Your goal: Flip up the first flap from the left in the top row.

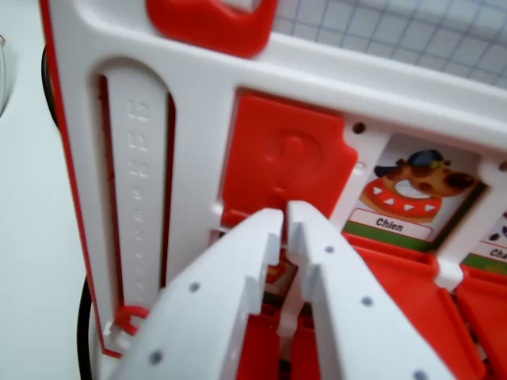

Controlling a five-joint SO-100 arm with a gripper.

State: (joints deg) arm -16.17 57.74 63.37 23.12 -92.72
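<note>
The wrist view looks closely at a white plastic game board [198,95] with red hinged flaps, of the guess-the-character kind. The board frame fills most of the view and leans away toward the upper right.

The red flap [285,162] nearest the board's left edge stands raised, its face turned to the camera and showing an embossed question mark. It sits just right of a tall slot in the frame that carries a column of raised numbers [136,198], with a small red slider peg [131,317] at the slot's bottom.

The white pincer [285,215] rises from the bottom of the view, its two fingers nearly together with only a thin gap between the tips. The tips lie at the lower edge of the raised red flap, touching or just in front of it; nothing can be seen held between them, and whether they pinch the flap's edge cannot be told.

Right of that flap, an open window shows a card of a cartoon dog [412,186] with a blue cap and a red collar, labelled "Chien". Its own flap [404,289] lies folded down below it. Further right, at the view's edge, part of another card [493,245] appears, its picture cut off.

Above the raised flap, another red piece [210,24] sits at the board's top edge. Behind the board, at upper right, lies a pale gridded mat [412,24]. Left of the board is the plain white tabletop [24,198].
</note>
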